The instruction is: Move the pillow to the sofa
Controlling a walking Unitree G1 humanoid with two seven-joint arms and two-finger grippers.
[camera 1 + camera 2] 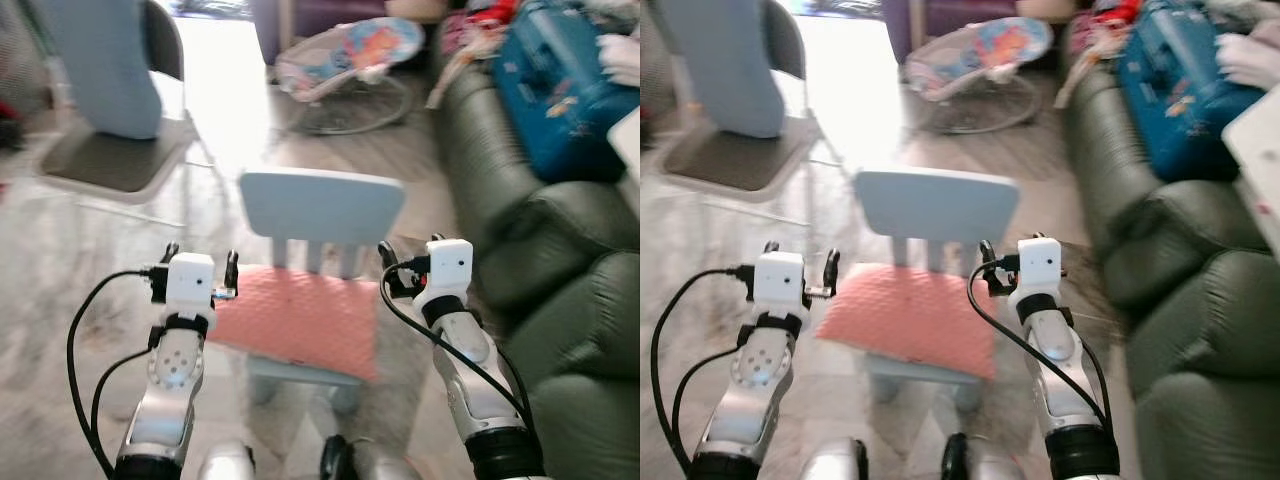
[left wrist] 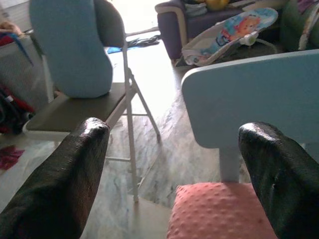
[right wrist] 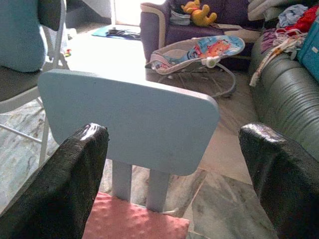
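Observation:
A salmon-pink dimpled pillow [image 1: 300, 322] lies flat on the seat of a small pale blue child's chair [image 1: 320, 205] straight ahead. My left gripper [image 1: 200, 262] is open at the pillow's left edge, just above it. My right gripper [image 1: 410, 250] is open at the pillow's right edge, beside the chair back. The left wrist view shows the pillow [image 2: 219, 211] low between the two spread fingers. In the right wrist view the chair back [image 3: 129, 117] stands ahead with the pillow [image 3: 137, 223] under it. The dark green leather sofa [image 1: 540, 235] runs along the right.
A blue bag [image 1: 560, 90] and piled clothes lie on the sofa's far end. A grey folding chair [image 1: 115, 155] bearing a light blue cushion [image 1: 100, 60] stands at the left. A baby bouncer [image 1: 350, 60] sits on the floor behind the child's chair.

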